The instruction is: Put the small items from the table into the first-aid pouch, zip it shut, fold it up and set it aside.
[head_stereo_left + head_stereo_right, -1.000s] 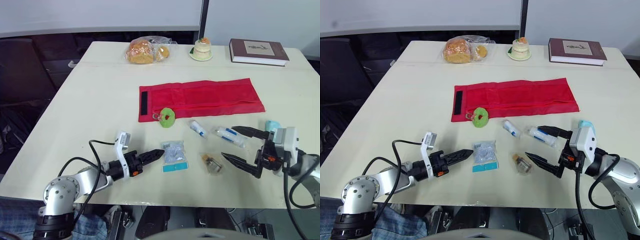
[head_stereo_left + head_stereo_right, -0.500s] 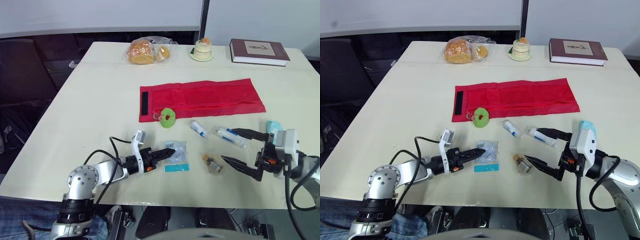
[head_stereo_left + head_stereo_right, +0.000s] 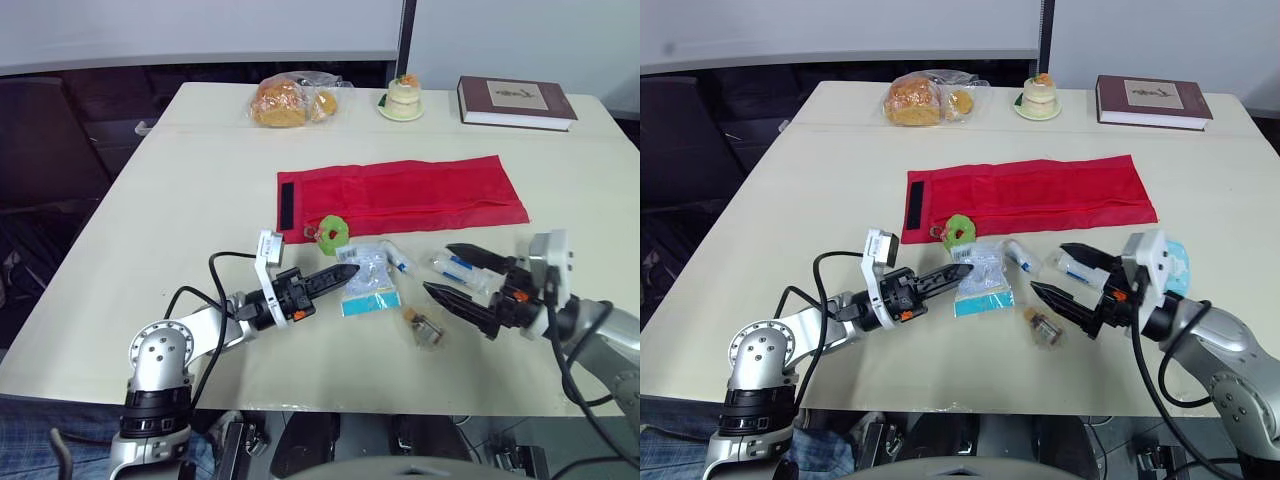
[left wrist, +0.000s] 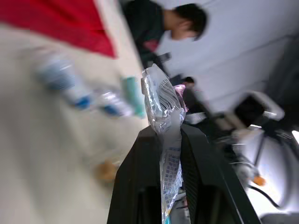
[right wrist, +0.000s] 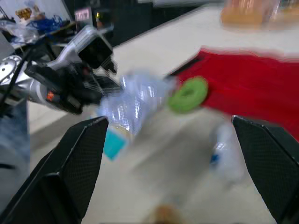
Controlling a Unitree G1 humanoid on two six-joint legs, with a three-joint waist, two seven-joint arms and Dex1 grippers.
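Pale table (image 3: pixel 170 190) bears the flat red pouch (image 3: pixel 420 190). Left jaws clench a clear packet (image 3: pixel 370 283) just short of it; right jaws gape near a tube (image 3: pixel 458 268). Packing step; next, probably pass the packet to the right jaws.

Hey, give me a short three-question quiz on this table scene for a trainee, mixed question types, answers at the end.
1. True or false: the left gripper is shut on the clear packet.
2. Multiple choice: the red pouch is A) folded up, B) spread out flat, C) hanging off the table's edge.
3. Fill in the blank: the right gripper has its fingers ___.
Key: 1 true; 2 B; 3 open.
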